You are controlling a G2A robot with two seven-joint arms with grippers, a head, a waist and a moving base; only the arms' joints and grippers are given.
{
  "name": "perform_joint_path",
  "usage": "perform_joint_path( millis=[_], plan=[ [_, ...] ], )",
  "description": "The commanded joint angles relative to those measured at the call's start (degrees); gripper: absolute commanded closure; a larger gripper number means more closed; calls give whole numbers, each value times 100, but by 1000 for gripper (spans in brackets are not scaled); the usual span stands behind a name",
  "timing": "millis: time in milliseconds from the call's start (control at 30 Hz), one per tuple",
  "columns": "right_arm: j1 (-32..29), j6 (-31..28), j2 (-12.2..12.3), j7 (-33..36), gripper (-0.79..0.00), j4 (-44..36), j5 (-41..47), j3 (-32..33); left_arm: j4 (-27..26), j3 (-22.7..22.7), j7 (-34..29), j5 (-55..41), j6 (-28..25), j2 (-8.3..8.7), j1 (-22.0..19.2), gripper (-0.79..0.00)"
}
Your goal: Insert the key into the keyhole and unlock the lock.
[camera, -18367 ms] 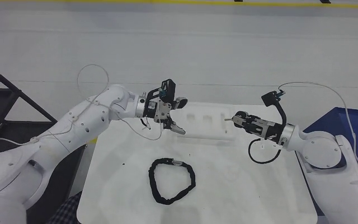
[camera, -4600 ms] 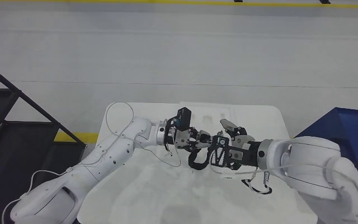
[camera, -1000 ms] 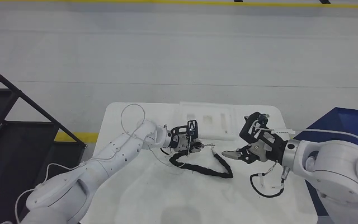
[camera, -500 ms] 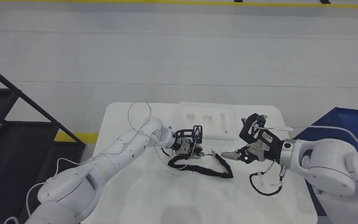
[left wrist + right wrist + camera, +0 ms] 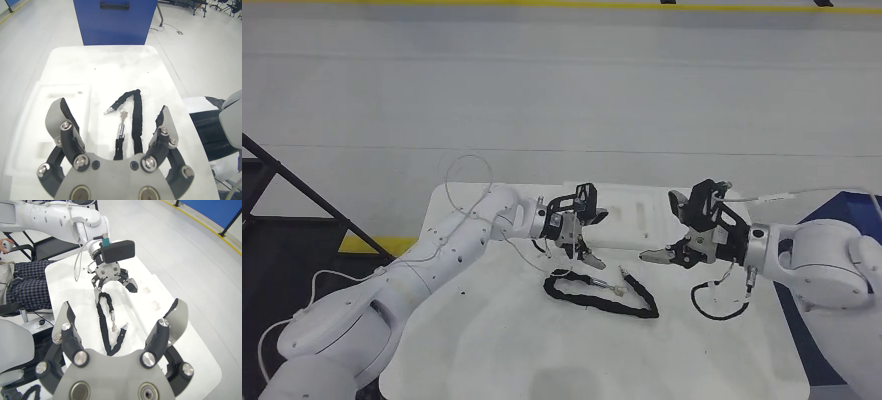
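Observation:
A black fabric-covered chain lock (image 5: 637, 300) lies folded on the white table (image 5: 542, 350). Its silver cylinder (image 5: 121, 130) has the key (image 5: 123, 114) in its keyhole, key ring attached. The chain's pin end (image 5: 108, 110) lies free, apart from the cylinder. My left gripper (image 5: 587, 240) hangs open above the chain's cylinder-side end, holding nothing. My right gripper (image 5: 660, 245) is open too, above the chain's bend at the other side. In the right wrist view the chain (image 5: 103, 317), key (image 5: 114, 328) and pin end (image 5: 124, 326) lie between my right gripper (image 5: 122, 302) and the left gripper (image 5: 115, 291).
A white foam tray (image 5: 627, 225) with small recesses lies along the table's far side, right behind the chain. A blue cabinet (image 5: 115, 20) stands past the table's right end. Bare tabletop lies in front of the chain.
My left gripper was low on the chain's cylinder end; it has let go, opened and risen toward the tray. My right gripper lifted slightly. The chain stays on the table.

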Motion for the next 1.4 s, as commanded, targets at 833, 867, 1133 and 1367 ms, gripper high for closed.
perform_joint_path(
  millis=[833,867,1133,1367],
  plan=[
    [3013,-1713,-231,258,-785,3142,814,-1190,711,1093,443,-1931,0,437,-2349,-785],
    [3018,-1715,-232,260,-785,3147,816,-1193,723,1079,419,-1903,0,434,-2345,-785],
    [3013,-1713,-231,258,-785,3142,814,-1190,711,1093,443,-1931,0,437,-2348,-785],
    [3013,-1713,-231,258,-785,3142,814,-1190,711,1093,443,-1931,0,437,-2348,-785]
  ],
)
